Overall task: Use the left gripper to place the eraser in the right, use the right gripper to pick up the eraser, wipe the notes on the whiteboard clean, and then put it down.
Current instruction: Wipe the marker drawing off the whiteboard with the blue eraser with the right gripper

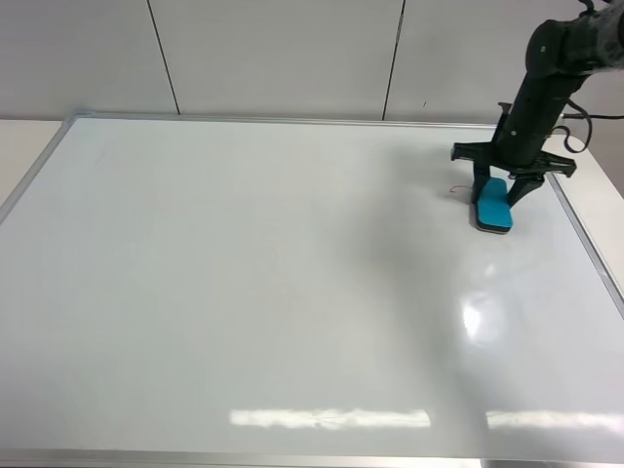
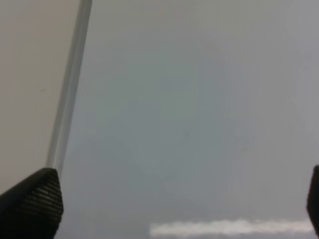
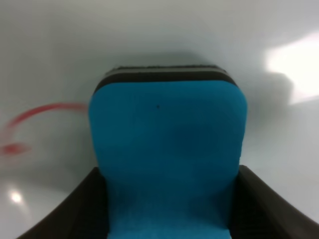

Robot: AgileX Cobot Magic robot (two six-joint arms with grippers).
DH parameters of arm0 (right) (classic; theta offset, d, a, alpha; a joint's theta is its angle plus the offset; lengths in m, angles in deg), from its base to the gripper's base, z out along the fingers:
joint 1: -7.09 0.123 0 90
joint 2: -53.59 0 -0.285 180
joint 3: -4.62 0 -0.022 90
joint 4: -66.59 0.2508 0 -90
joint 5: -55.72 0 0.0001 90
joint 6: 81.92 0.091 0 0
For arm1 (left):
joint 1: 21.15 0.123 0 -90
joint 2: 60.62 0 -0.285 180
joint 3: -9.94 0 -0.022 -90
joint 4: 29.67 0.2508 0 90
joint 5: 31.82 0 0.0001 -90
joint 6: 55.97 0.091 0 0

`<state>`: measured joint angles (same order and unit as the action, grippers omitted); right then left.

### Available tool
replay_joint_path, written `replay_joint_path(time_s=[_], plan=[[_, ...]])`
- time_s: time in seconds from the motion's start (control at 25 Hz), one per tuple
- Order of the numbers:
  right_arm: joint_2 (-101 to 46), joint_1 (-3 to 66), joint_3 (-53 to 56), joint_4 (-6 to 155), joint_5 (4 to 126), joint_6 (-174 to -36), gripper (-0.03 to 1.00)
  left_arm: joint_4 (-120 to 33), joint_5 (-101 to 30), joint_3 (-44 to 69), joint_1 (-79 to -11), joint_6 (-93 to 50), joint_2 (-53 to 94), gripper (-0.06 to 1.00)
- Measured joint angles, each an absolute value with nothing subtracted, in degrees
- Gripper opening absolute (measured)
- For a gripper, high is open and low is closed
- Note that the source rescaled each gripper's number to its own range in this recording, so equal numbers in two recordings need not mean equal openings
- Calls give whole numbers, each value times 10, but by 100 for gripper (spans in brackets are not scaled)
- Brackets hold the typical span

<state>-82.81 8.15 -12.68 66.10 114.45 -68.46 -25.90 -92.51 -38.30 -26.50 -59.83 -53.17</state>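
Observation:
The whiteboard [image 1: 273, 292] fills the exterior high view. The teal-blue eraser [image 1: 493, 204] lies flat on it at the far right, its dark felt base down. My right gripper [image 1: 505, 192] is shut on the eraser, one finger on each side; the right wrist view shows the eraser [image 3: 167, 159] between the fingers [image 3: 75, 214]. A remnant of the red notes [image 1: 456, 189] lies just left of the eraser, seen as a red curve in the right wrist view [image 3: 35, 127]. My left gripper [image 2: 184, 204] is open and empty above the board; the left arm is out of the exterior view.
The board's silver frame [image 1: 585, 234] runs just right of the eraser, with pale table [image 1: 606, 185] beyond. In the left wrist view the frame edge [image 2: 70, 89] runs beside the left fingertip [image 2: 32, 201]. A wall stands behind the board.

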Motion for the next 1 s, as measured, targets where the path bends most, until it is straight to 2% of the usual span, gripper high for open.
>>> replay_joint_path(time_s=[0.2,0.4,0.52,0.84,1.0], plan=[[-829,19,-127,591,1159,-687,4,-259,-925,-383,-265,-598,-532,100],[-830,24,-127,573,1162,-702,4,-259,-925,-383,-265,-598,-532,100],[-831,70,-127,571,1167,-720,4,-259,-925,-383,-265,-598,-532,100],[-831,250,-127,614,1137,-728,4,-259,-925,-383,-265,-598,-532,100],[-832,283,-127,618,1108,-728,4,-259,-925,-383,-265,-598,-532,100]])
